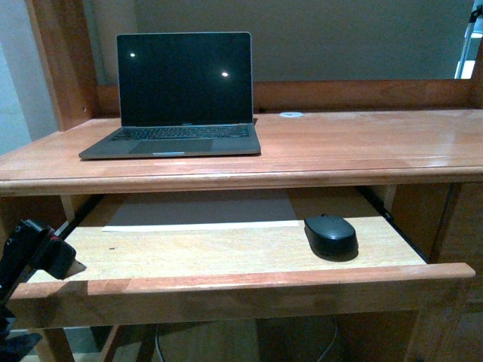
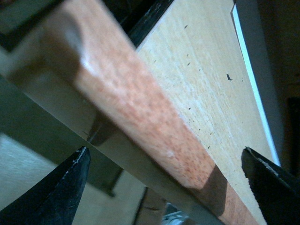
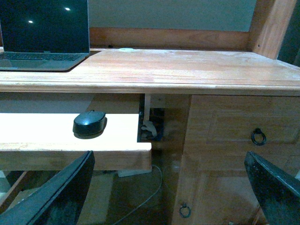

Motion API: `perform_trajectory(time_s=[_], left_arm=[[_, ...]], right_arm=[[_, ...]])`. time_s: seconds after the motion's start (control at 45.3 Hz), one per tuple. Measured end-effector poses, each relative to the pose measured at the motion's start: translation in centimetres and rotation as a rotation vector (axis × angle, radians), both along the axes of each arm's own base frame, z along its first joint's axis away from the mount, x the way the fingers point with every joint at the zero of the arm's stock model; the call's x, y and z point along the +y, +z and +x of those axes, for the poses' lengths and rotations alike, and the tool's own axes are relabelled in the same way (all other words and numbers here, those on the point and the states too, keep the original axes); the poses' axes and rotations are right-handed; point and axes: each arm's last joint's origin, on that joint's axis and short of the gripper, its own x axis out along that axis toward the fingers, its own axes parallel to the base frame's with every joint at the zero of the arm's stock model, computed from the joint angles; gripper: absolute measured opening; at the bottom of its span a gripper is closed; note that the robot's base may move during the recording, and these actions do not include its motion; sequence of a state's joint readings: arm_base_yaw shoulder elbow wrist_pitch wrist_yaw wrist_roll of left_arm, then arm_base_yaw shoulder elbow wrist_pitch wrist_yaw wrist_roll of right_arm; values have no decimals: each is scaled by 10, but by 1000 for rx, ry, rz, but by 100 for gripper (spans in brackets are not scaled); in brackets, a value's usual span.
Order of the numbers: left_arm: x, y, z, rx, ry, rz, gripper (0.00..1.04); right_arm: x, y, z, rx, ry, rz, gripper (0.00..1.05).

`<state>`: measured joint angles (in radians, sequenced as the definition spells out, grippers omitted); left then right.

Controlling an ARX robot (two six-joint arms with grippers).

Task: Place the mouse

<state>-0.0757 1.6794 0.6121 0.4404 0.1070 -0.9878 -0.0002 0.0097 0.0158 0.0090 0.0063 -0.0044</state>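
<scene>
Matte black domed oval mouse point(image 1: 330, 235) lying on pale wooden pull-out tray point(image 1: 189, 253), toward its right end, below reddish wooden desktop point(image 1: 339, 143) bearing open grey laptop point(image 1: 181, 98). Left gripper point(image 2: 164, 150) spread wide, tray's reddish front lip point(image 2: 140, 108) between its fingers, pinching nothing. Right gripper point(image 3: 168, 153) spread, empty, well apart from mouse.

You're facing a warm-toned wooden desk point(image 1: 362, 143) set against a dull grey-green wall point(image 1: 339, 38), its pale pull-out shelf point(image 1: 189, 253) drawn forward beneath the glossy top, a drawer front point(image 3: 225, 126) with a dark ring pull point(image 3: 258, 136) on the right (a second ring point(image 3: 185, 210) hangs lower down), and dim floor point(image 3: 136, 201) underneath.
</scene>
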Motion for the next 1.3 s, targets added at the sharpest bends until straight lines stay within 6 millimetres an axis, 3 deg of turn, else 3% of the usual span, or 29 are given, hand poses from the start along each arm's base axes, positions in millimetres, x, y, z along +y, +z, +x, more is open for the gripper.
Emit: perform_trajectory(time_s=[0.375, 0.441, 0.508, 0.596, 0.684, 0.883, 0.993, 1.302], left_arm=[[11, 82, -44, -114, -384, 318, 98], [18, 109, -60, -309, -357, 577, 98], [24, 121, -68, -523, -215, 775, 88], [26, 103, -87, -632, -143, 898, 69], [25, 85, -97, -624, -158, 921, 54], [26, 82, -114, -670, -137, 942, 27], [26, 72, -125, -658, -145, 944, 4], [26, 60, -146, -659, -145, 947, 2]], right_arm=[[0, 0, 0, 0, 0, 0, 98], [0, 0, 0, 0, 0, 0, 98], [0, 0, 0, 0, 2, 0, 98], [0, 0, 0, 0, 0, 0, 98], [0, 0, 0, 0, 0, 0, 98], [0, 0, 0, 0, 0, 0, 98], [0, 0, 0, 0, 0, 0, 98], [0, 0, 0, 0, 0, 0, 98]])
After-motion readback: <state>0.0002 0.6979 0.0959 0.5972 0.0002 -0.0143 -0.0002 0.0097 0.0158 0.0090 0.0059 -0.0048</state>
